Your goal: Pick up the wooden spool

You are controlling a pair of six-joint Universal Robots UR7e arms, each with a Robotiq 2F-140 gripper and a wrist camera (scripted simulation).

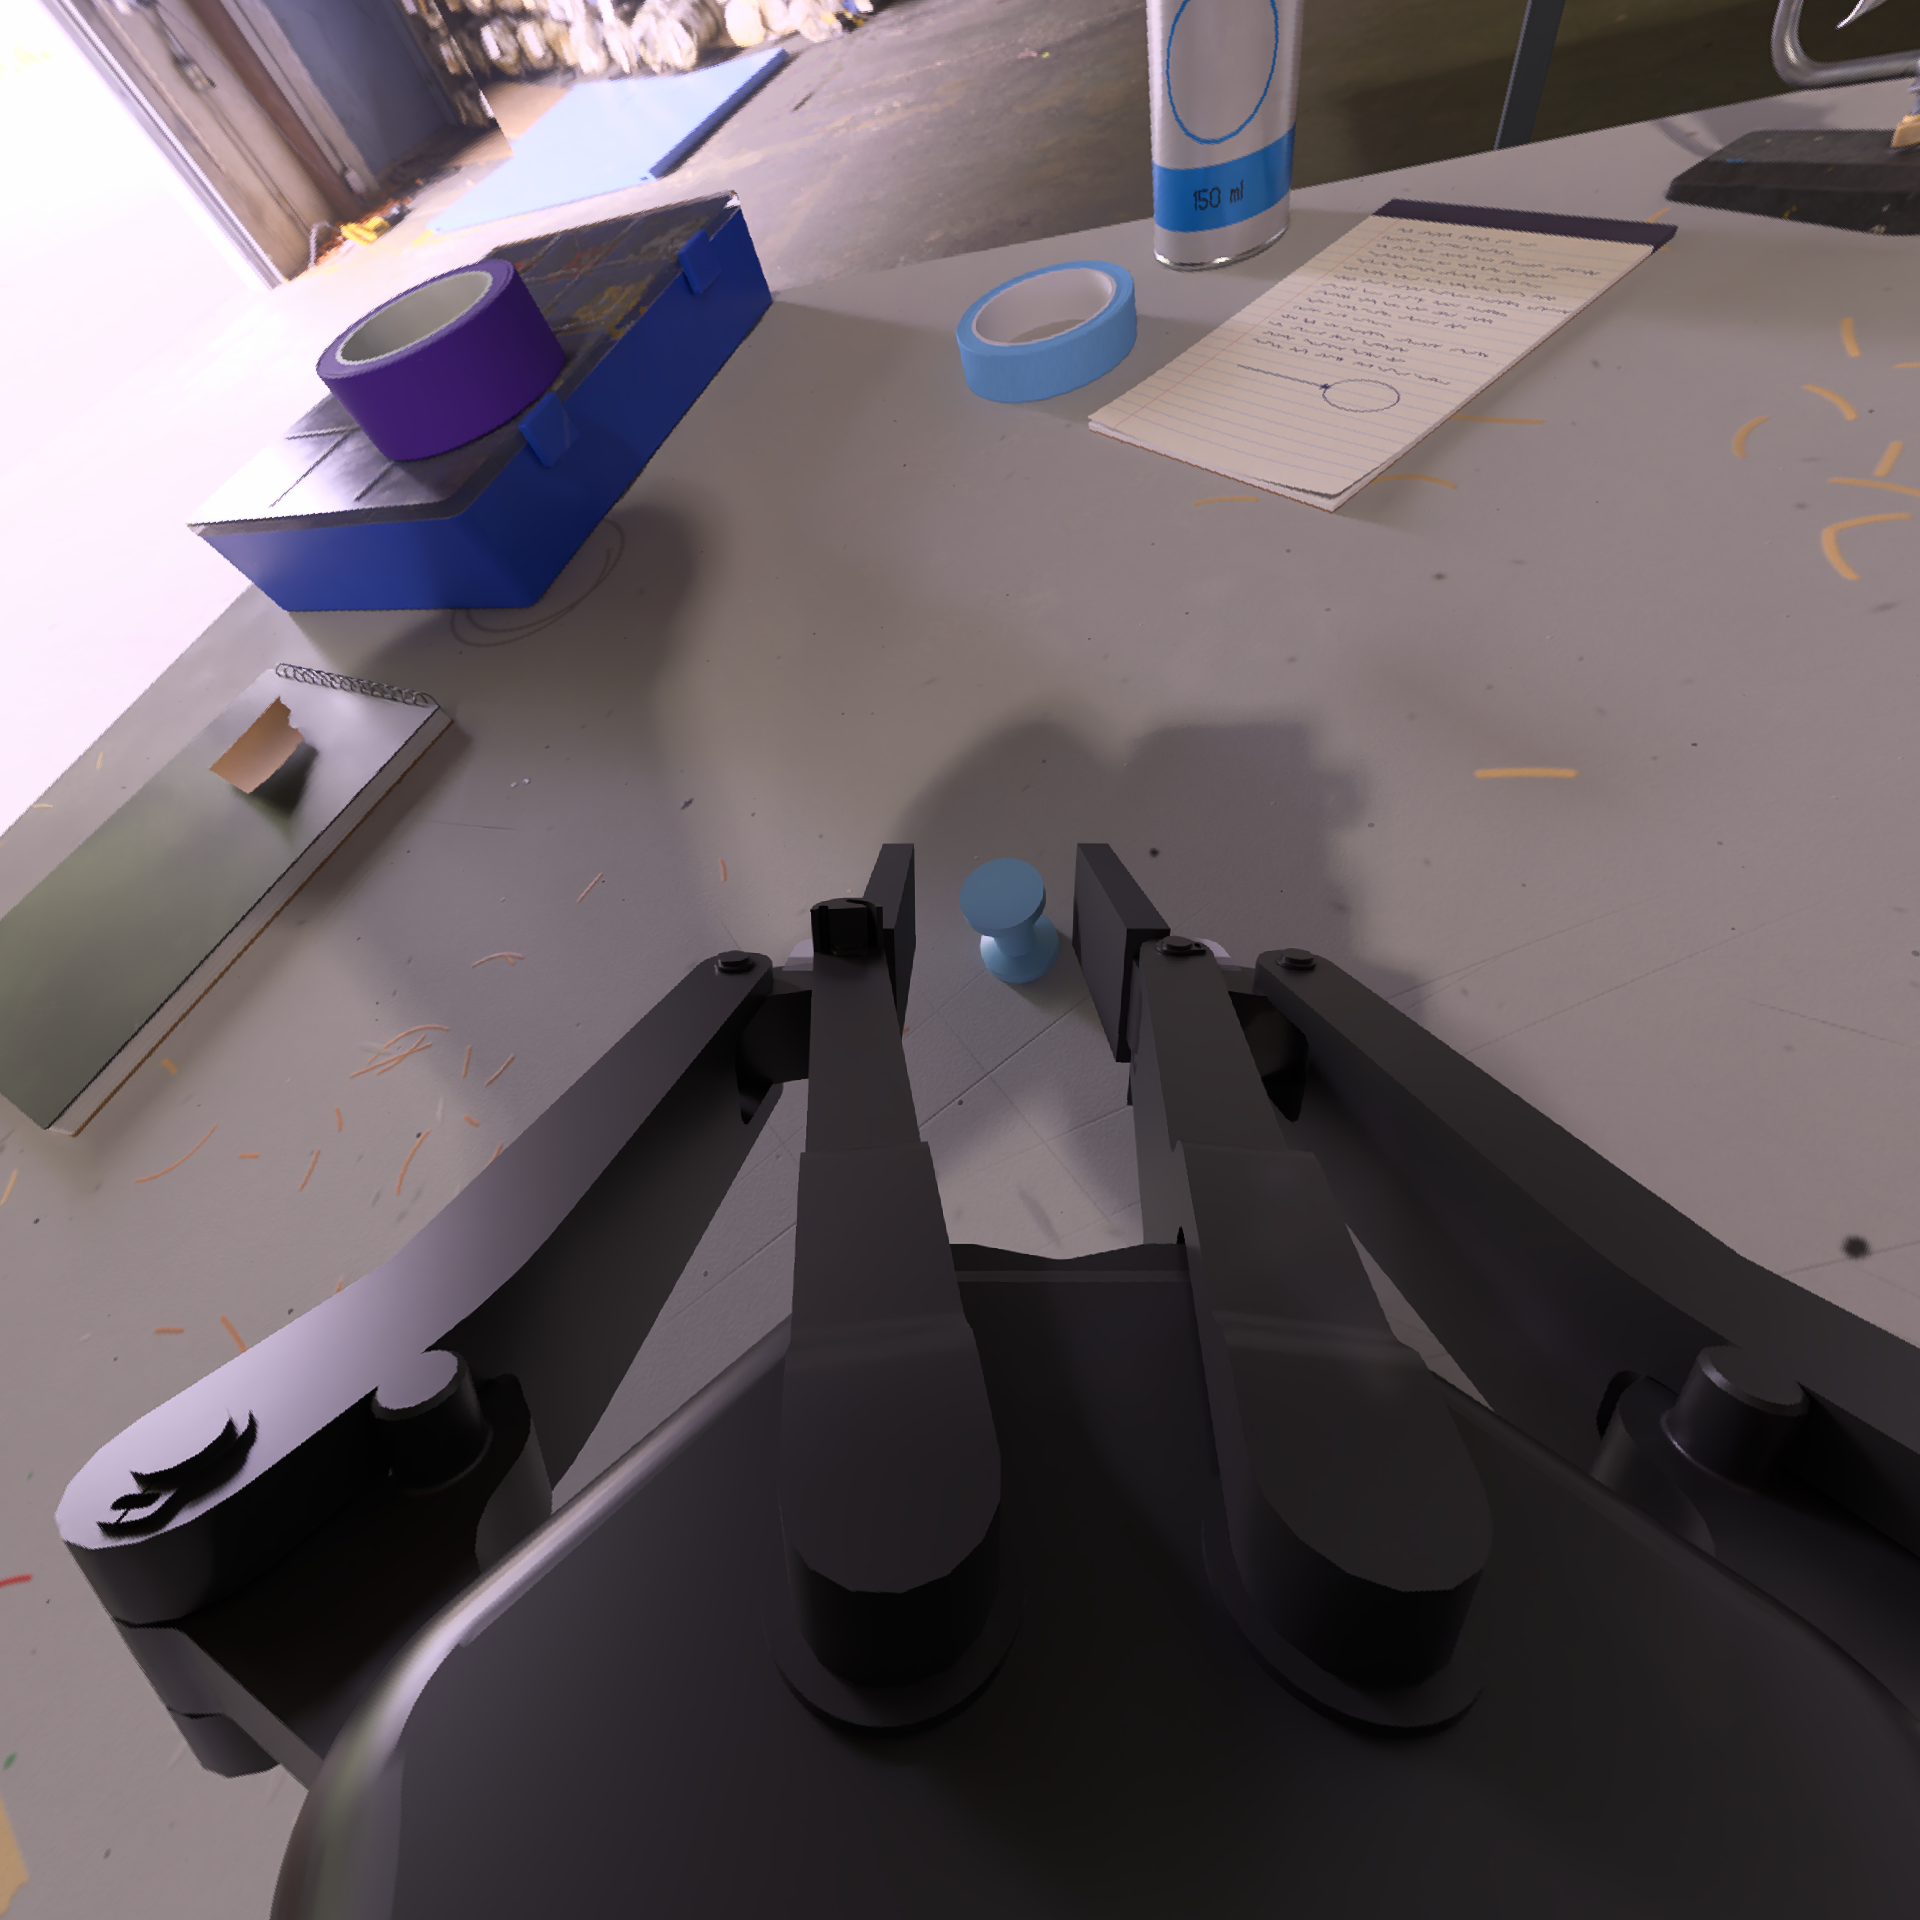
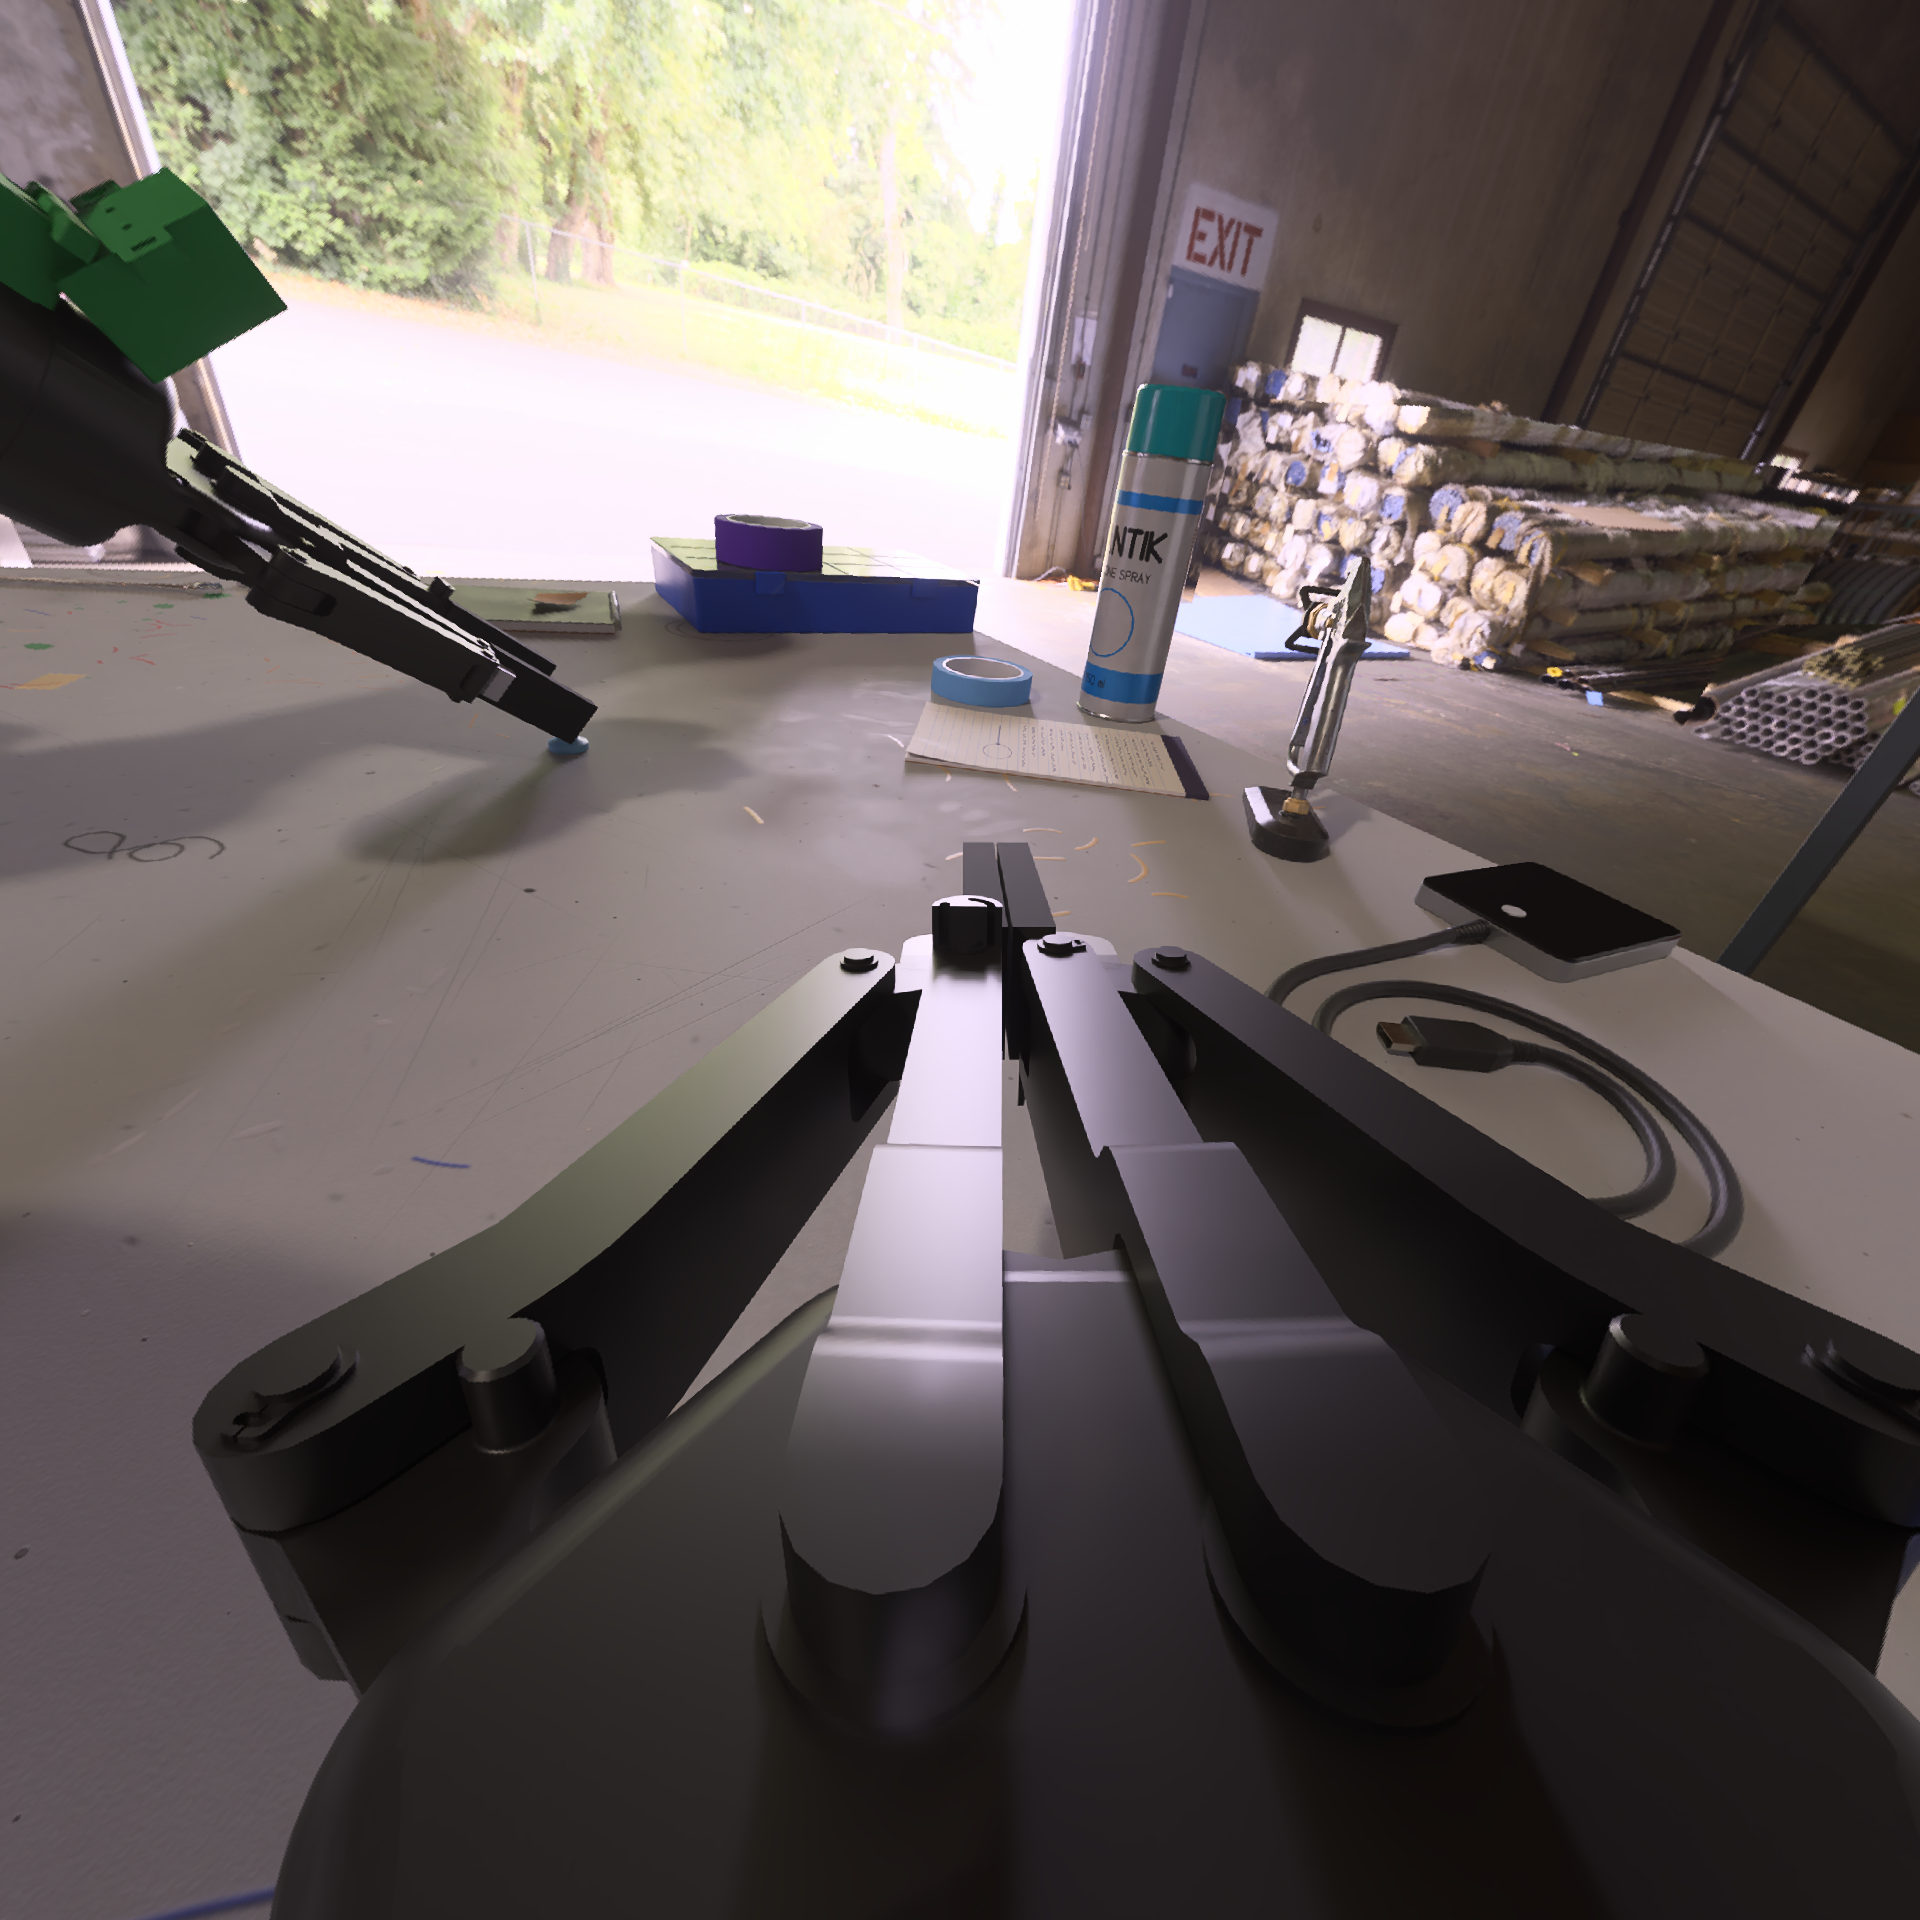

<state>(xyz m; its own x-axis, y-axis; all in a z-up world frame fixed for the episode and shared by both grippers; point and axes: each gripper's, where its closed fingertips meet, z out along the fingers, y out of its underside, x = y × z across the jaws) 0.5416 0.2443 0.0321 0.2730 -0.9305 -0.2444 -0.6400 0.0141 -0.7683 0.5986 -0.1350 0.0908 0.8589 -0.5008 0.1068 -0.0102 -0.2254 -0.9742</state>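
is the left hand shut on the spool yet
No, open: the left hand straddles the blue spool, with gaps either side.

Warehouse/workshop bay. Big open roll-up doorway (image 2: 623, 260) to trees outside, stacked wrapped bundles (image 2: 1507, 540), metal pipes (image 2: 1787, 717), concrete floor. Scuffed table (image 2: 520, 987) carries tape rolls (image 1: 1044, 327), spray can (image 2: 1143, 561), notepad (image 2: 1049, 750).

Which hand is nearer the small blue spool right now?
Left. The left hand straddles the small blue spool, fingers open on either side, not yet gripping. The right hand is shut and well away from it across the table.
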